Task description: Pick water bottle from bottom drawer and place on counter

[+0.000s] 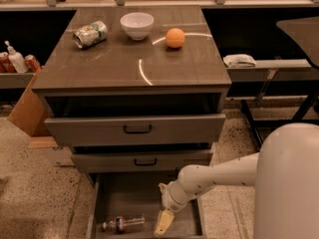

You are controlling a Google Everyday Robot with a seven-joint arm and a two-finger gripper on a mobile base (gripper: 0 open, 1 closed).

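The water bottle (123, 224) lies on its side in the open bottom drawer (144, 195), near the front left, cap pointing left. My gripper (164, 222) hangs down inside the drawer just right of the bottle, a small gap apart from it. My white arm (219, 176) reaches in from the lower right. The counter (134, 59) is the dark glossy top of the cabinet above.
On the counter are a crushed green-and-silver can (90, 34), a white bowl (137, 25) and an orange (175, 37). The two upper drawers (135, 129) stand slightly open. A bench (271, 66) with a cloth is at right; bottles (15, 59) and a cardboard box at left.
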